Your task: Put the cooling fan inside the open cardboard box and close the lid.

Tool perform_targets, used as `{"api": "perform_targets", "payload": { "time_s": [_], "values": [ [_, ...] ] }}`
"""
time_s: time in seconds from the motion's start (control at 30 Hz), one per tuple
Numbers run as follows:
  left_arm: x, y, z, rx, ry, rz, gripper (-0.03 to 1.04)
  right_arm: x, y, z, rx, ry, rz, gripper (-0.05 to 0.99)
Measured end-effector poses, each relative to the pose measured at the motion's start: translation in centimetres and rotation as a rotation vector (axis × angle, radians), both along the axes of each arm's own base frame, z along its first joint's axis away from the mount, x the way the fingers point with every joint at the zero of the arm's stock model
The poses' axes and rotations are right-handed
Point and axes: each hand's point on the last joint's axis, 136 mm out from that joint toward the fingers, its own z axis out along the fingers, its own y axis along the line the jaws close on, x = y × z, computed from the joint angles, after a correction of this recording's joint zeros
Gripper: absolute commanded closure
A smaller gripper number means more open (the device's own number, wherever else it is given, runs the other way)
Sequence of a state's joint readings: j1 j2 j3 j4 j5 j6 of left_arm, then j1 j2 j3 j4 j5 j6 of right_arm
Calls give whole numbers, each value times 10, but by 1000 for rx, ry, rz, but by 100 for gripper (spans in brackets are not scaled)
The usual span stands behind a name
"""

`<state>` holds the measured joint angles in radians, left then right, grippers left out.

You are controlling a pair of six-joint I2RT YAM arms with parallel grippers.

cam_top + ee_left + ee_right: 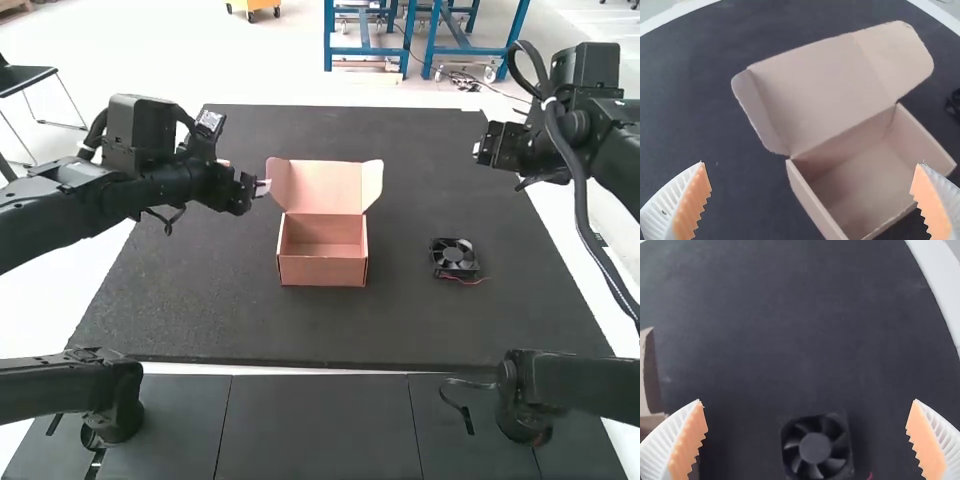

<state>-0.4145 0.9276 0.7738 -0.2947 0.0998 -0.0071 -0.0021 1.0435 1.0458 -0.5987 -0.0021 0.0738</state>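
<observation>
**Near edge.** The two arm bases (110, 400) sit on black panels (320, 430) along the front of the table (330, 367). Beyond them a black mat (200, 290) covers the working area.

**Centre of the mat.** The cardboard box (322, 250) stands upright with its opening upward. It is plain brown inside and out, and its interior shows bare cardboard. Its lid (322, 185) rises from the rear wall, with the rounded side flaps angled forward. The cooling fan (455, 257) lies flat on the mat to the right of the box, apart from it and outside it. A thin red wire (478, 281) trails from its front right corner.

**Left end effector.** The left gripper (262, 186) hovers just beside the lid's left flap, well above the lid's height. Its white ribbed fingers (660, 210) with orange pads (690, 205) are spread wide and grasp nothing. In the left wrist view the box appears between and beyond them. A small white tag (210, 121) on this arm's wrist bears dark print too small to read.

**Right end effector, farthest.** The right gripper (806, 405) is raised over the rear right of the mat, behind the fan. Its fingers are likewise spread wide and empty. In the right wrist view the fan lies below, well apart from both pads.
</observation>
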Motion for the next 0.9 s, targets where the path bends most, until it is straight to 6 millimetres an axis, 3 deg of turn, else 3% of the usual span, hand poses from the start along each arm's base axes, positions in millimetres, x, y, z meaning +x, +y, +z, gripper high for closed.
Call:
{"api": "perform_targets", "payload": {
  "time_s": [0.3, 0.67, 0.9],
  "values": [
    [-5, 12, 1, 34, -3, 52, 7, 13, -16, -41, -54, 128, -3, 3],
    [-7, 16, -6, 52, 22, 62, 7, 11, -39, -136, -106, 416, 43, 3],
    [-12, 17, -14, 71, 53, 55, 7, 4, -35, -174, -99, 535, 93, 3]
  ]
}}
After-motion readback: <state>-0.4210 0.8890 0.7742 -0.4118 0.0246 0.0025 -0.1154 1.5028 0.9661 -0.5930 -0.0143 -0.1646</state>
